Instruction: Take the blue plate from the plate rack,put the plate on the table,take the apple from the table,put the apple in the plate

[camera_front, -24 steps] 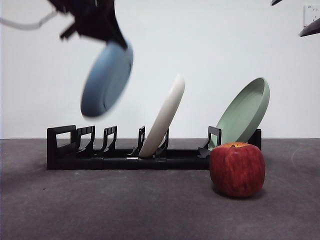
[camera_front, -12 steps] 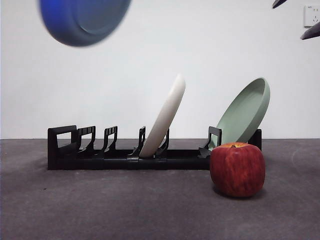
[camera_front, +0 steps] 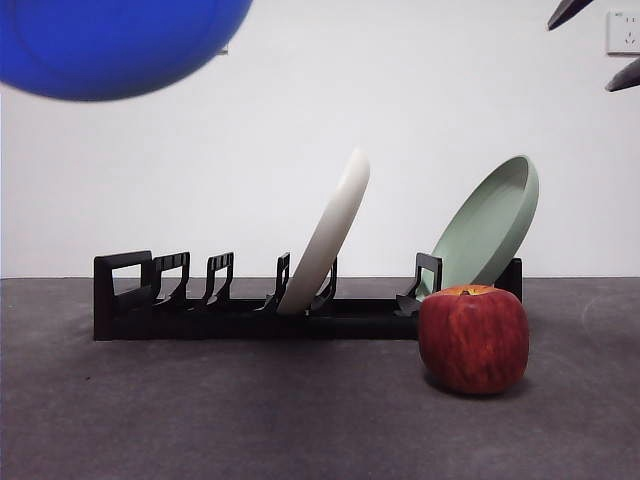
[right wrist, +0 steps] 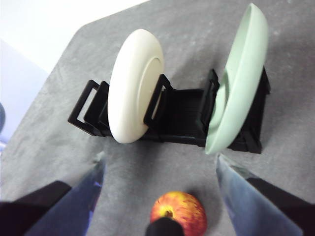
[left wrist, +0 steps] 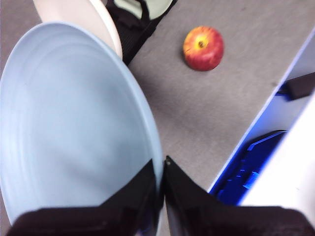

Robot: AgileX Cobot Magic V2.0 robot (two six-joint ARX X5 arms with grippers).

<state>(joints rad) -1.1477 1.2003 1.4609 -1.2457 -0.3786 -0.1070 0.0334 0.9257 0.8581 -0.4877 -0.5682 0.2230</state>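
Pinching the blue plate (left wrist: 74, 123) by its rim, the left end effector (left wrist: 162, 169) is clamped tight; the right end effector (right wrist: 160, 169) gapes wide.

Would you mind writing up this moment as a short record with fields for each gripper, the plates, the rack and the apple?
left gripper: shut on blue plate, held high above the table
right gripper: open, above the apple
plate rack: holds cream-white plate and pale green plate
apple: on the table, in front of the rack's green-plate end
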